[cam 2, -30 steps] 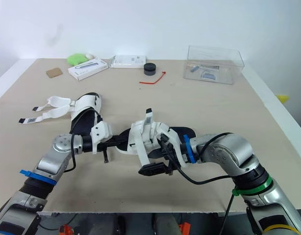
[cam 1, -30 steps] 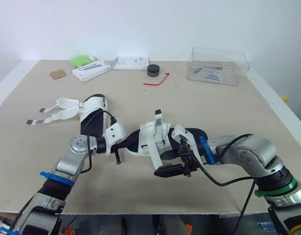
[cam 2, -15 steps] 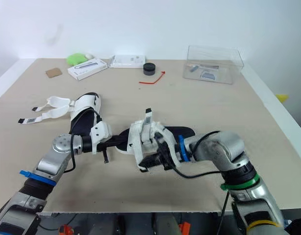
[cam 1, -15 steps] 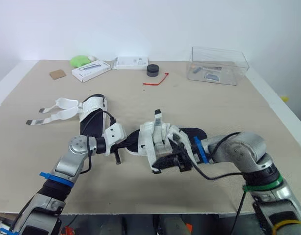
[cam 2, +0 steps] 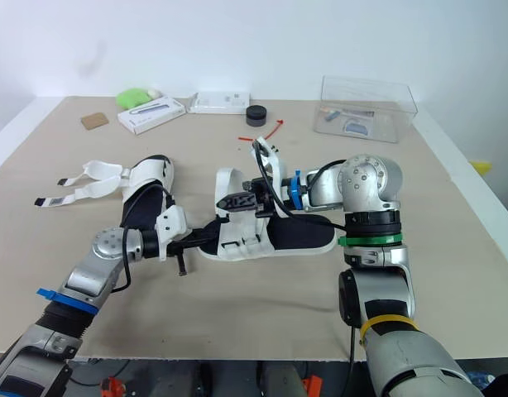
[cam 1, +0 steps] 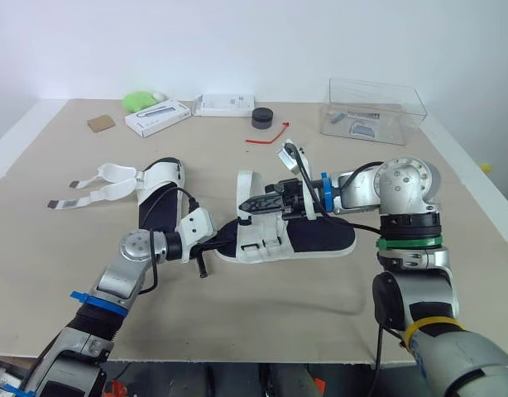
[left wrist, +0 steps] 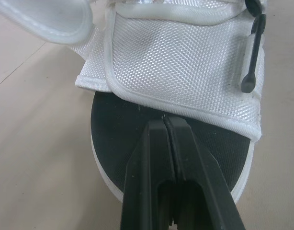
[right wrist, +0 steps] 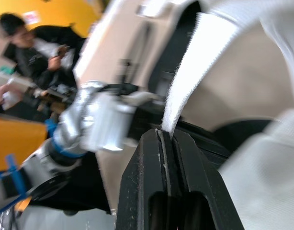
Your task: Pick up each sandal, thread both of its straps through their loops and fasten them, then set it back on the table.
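Figure: one sandal (cam 1: 313, 240) lies flat near the middle of the surface (cam 1: 337, 314), black footbed up and white upper towards the robot's left. The left gripper (left wrist: 165, 121) has its fingers pressed together with no gap; their tips sit over the footbed at the edge of the white upper, and we cannot tell whether any fabric is caught between them. The right gripper (right wrist: 165, 132) reaches across above the sandal, its fingers closed tight on a white strap (right wrist: 195, 72), which rises clear of the footbed. A second sandal (cam 1: 159, 186) rests on the surface well to the left, its two straps (cam 1: 95, 185) spread open and flat. Along the far edge we note a clear box (cam 1: 376, 112), a black puck (cam 1: 261, 119) and two white boxes (cam 1: 157, 118).
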